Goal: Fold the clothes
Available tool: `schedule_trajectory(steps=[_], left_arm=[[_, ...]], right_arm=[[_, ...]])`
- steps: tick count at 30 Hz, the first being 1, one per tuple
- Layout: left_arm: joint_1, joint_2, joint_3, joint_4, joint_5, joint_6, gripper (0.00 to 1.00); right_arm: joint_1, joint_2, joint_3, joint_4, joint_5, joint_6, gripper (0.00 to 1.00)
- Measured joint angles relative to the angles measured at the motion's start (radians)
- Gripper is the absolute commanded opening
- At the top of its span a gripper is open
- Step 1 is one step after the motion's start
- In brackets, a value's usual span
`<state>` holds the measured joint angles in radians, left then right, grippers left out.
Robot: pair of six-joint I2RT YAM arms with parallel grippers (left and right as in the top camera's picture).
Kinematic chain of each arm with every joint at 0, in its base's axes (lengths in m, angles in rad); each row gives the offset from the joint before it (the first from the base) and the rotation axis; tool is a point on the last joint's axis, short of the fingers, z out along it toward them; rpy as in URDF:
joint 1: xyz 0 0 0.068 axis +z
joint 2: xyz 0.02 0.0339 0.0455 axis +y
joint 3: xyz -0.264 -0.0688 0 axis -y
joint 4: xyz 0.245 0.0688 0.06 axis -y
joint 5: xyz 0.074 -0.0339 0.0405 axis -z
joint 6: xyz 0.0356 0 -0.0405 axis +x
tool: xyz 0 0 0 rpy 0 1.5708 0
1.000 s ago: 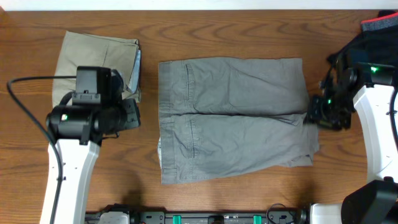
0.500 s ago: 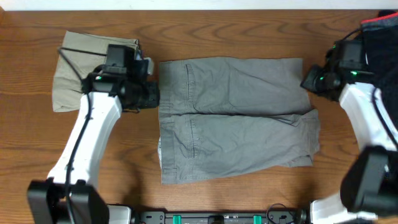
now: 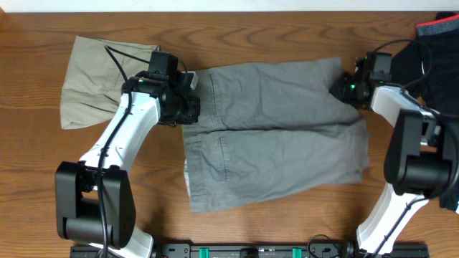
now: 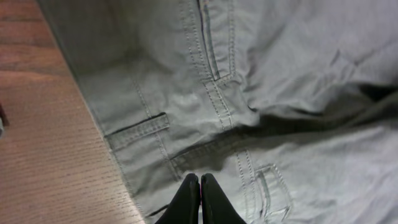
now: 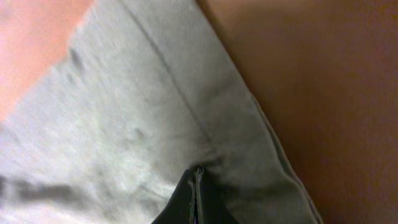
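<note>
Grey shorts [image 3: 272,143] lie flat in the middle of the table, waistband to the left and leg hems to the right. My left gripper [image 3: 189,109] is at the far left corner by the waistband. In the left wrist view its fingers [image 4: 199,182] are shut and empty above the shorts' fabric [image 4: 249,93] near a belt loop. My right gripper [image 3: 341,87] is at the far right leg hem. In the right wrist view its fingers [image 5: 197,175] are shut, pinching the shorts' fabric [image 5: 143,118] close to the hem.
A folded khaki garment [image 3: 90,79] lies at the far left, behind my left arm. Dark clothes with a red edge [image 3: 439,32] are piled at the far right corner. Bare wood table [image 3: 43,165] surrounds the shorts.
Both arms have moved inward to the shorts' far corners and the right fingers now sit on the fabric, the left ones above it. The far right corner of the shorts has shifted slightly left and puckered.
</note>
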<state>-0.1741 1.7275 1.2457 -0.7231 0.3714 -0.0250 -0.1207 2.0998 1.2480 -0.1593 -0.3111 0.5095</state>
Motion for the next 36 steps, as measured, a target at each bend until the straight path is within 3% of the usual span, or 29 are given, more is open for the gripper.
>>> schedule_trajectory(steps=[3, 6, 10, 12, 16, 19, 22, 24, 28, 29, 36], left_arm=[[0.0, -0.001, 0.0, 0.008, 0.0, 0.0, 0.12], [0.0, -0.001, 0.0, 0.023, 0.001, 0.004, 0.26], [0.0, -0.001, 0.0, 0.068, 0.002, 0.0, 0.29], [0.0, -0.001, 0.0, 0.11, 0.004, 0.0, 0.28], [0.0, 0.001, 0.0, 0.192, 0.005, -0.001, 0.29], [0.0, 0.011, 0.0, 0.211, 0.014, -0.001, 0.37], [0.0, 0.027, 0.0, 0.207, 0.022, -0.002, 0.41], [0.0, 0.035, 0.0, 0.21, 0.023, -0.002, 0.4], [0.0, 0.065, 0.0, 0.235, 0.027, 0.002, 0.09], [0.0, 0.079, 0.0, 0.245, 0.029, 0.005, 0.06], [0.0, 0.236, 0.0, 0.283, 0.049, -0.001, 0.06]], right_arm=[[0.008, 0.061, 0.026, 0.14, -0.031, 0.067, 0.01], [0.013, 0.124, 0.077, 0.225, -0.057, 0.137, 0.01], [0.013, 0.176, 0.143, 0.264, -0.082, 0.158, 0.01], [0.013, 0.187, 0.173, 0.25, -0.095, 0.138, 0.04], [0.001, 0.187, 0.215, 0.179, -0.155, 0.077, 0.21], [-0.017, 0.135, 0.22, 0.063, -0.19, 0.011, 0.31], [-0.043, 0.028, 0.221, -0.072, -0.198, -0.071, 0.34], [-0.066, -0.075, 0.222, -0.165, -0.19, -0.126, 0.36], [-0.118, -0.301, 0.233, -0.336, -0.152, -0.191, 0.38], [-0.127, -0.351, 0.237, -0.378, -0.143, -0.202, 0.38], [-0.142, -0.542, 0.245, -0.581, -0.079, -0.239, 0.39]])
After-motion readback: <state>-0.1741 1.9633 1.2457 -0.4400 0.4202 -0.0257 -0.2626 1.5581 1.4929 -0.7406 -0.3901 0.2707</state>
